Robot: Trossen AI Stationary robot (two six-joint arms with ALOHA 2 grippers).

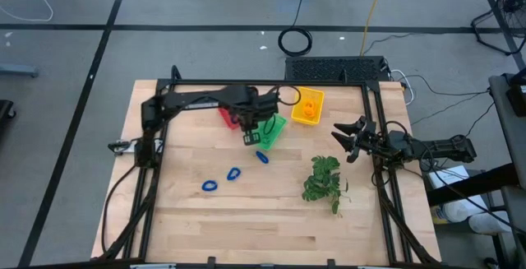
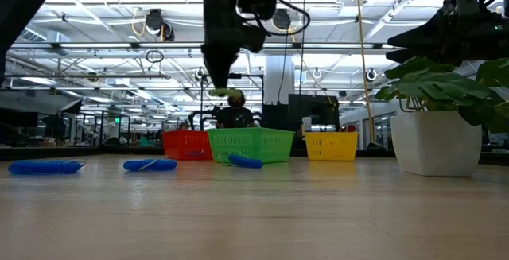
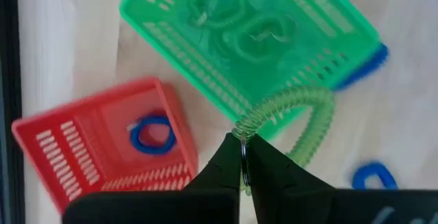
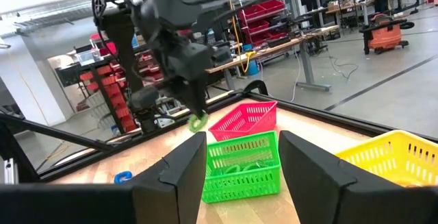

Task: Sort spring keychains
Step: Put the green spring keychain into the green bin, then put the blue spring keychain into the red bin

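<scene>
My left gripper hangs above the near-left corner of the green basket, shut on a green spring keychain. Two more green keychains lie inside that basket. A blue keychain lies in the red basket. Three blue keychains lie on the table: one beside the green basket, two nearer the front. The yellow basket holds something orange. My right gripper waits open at the table's right side. My left gripper pinches the green keychain at its small metal ring end between the tips of both fingers, coming from above and pointing down. The coil is lifted clear and curves in a loop below the fingertips, above the green basket's edge.
The red, green and yellow baskets stand in a row at the table's far middle. A leafy green plant sprig stands right of centre, near my right gripper. Bare wood lies along the near edge.
</scene>
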